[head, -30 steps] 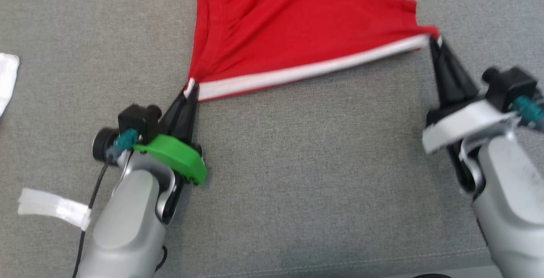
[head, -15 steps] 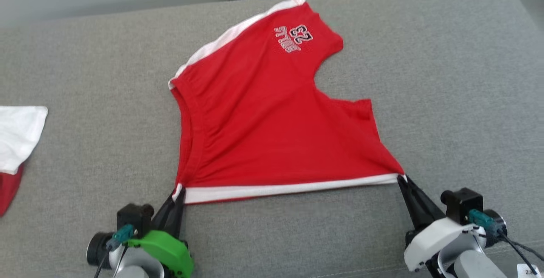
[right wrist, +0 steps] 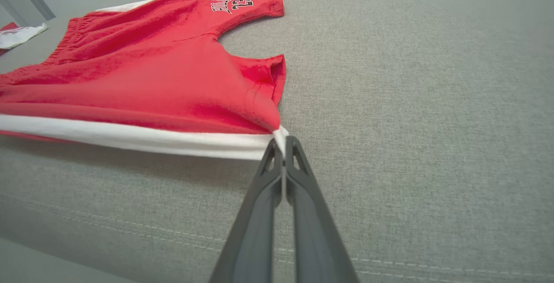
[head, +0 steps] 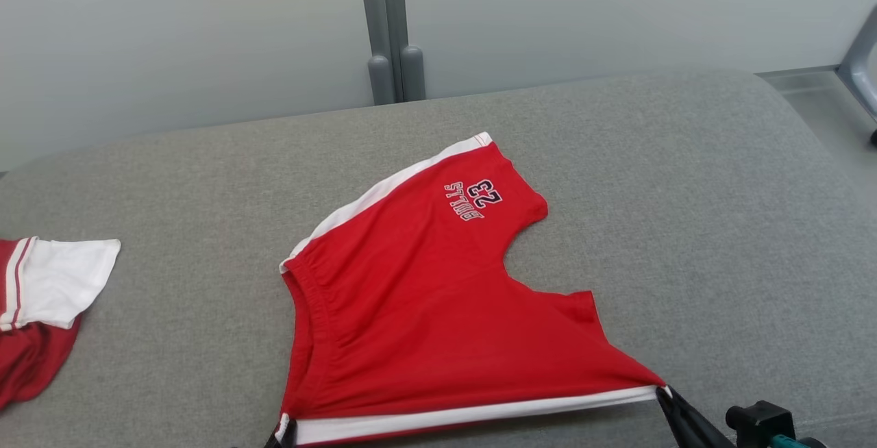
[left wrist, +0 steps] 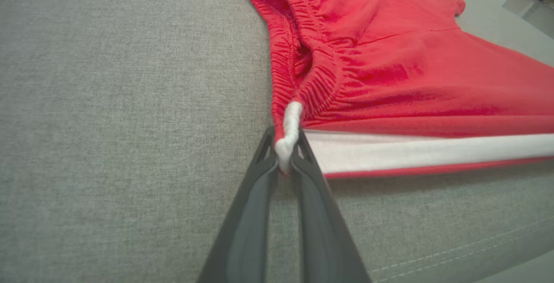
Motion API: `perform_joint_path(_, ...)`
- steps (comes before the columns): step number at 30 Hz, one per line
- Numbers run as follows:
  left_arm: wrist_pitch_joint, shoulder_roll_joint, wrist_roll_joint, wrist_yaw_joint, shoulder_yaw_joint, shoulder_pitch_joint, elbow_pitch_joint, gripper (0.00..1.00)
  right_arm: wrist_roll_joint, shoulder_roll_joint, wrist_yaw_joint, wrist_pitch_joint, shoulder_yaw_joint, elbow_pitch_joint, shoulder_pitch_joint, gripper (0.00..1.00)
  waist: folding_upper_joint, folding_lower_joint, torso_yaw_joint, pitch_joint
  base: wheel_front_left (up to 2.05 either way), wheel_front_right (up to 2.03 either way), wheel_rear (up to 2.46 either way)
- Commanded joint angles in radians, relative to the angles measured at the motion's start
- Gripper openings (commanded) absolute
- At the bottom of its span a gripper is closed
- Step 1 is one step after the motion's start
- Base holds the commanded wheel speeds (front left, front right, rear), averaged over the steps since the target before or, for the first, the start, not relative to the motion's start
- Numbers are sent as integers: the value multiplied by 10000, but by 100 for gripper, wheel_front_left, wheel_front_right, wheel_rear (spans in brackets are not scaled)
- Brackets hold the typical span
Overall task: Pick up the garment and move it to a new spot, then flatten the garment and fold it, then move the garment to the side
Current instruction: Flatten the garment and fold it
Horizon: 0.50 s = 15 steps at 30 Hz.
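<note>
Clamping the shorts (head: 425, 318) at both near corners of the white stripe with left gripper (left wrist: 285, 164) and right gripper (right wrist: 283, 146) clenched on cloth; stretching them taut, flat on the cushion (head: 685, 194) just ahead.

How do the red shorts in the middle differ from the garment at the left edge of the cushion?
The shorts lie spread out; the garment at the left lies bunched and partly out of frame. The shorts are pinched at two near corners by the left gripper and right gripper; the other garment is untouched. Both are red and white, on the grey cushion.
</note>
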<state>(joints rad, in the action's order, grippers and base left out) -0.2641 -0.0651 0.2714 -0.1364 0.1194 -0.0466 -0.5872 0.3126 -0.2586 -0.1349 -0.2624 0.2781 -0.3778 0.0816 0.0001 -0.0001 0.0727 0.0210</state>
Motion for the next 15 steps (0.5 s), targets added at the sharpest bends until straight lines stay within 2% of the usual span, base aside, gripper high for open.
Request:
perform_joint_path(1,-6,-172,-35,111,-198,-235,210,0,52,-292,92,-36,-449,133,171,0,-1,1,-237,253,0,0,0)
perform_joint_path(4,-6,-138,3,112,-2,-278,622,1,0,-309,113,-36,-850,281,204,0,-1,1,-470,180,0,0,0)
perform_joint_path(8,-6,-76,111,111,258,219,1310,0,-98,-85,115,-36,-1424,426,-508,0,-1,1,-789,-104,0,0,0)
perform_joint_path(11,-6,-33,213,107,582,736,1690,0,-494,108,112,-36,-1722,249,-1369,0,-1,1,-986,-582,0,0,0)
perform_joint_path(15,-6,30,294,94,882,1933,1535,0,-1057,53,60,-34,-1596,-208,-3155,0,-1,1,-1340,-1566,0,0,0)
